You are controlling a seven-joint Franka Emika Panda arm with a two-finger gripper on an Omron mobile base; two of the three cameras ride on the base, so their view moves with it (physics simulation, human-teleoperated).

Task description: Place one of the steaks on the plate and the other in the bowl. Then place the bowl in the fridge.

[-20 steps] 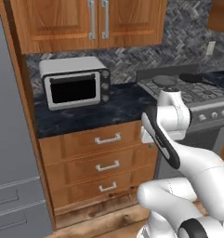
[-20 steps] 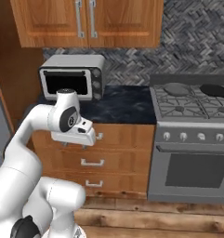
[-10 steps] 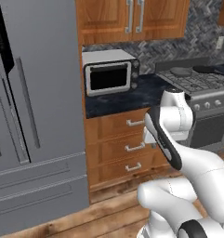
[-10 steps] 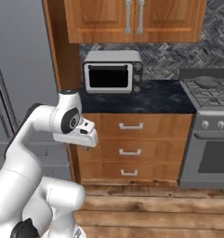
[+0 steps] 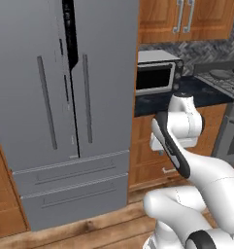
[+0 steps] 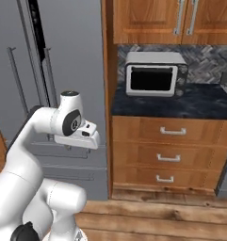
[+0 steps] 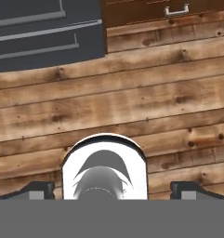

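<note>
one fridge [image 5: 65, 97], tall, grey steel, doors nearly shut, dark gap at top of seam. gripper [image 7: 112, 189] spread wide, nothing held, aimed at wood floor [image 7: 132, 102]. risk: arm clipping fridge handles [image 5: 87, 99] on approach.

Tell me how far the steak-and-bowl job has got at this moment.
Nothing looks done yet. The gripper has its jaws open and empty, pointing down at the wooden floor. The fridge stands ahead, doors nearly shut. Placing both steaks and moving the bowl remain.
</note>
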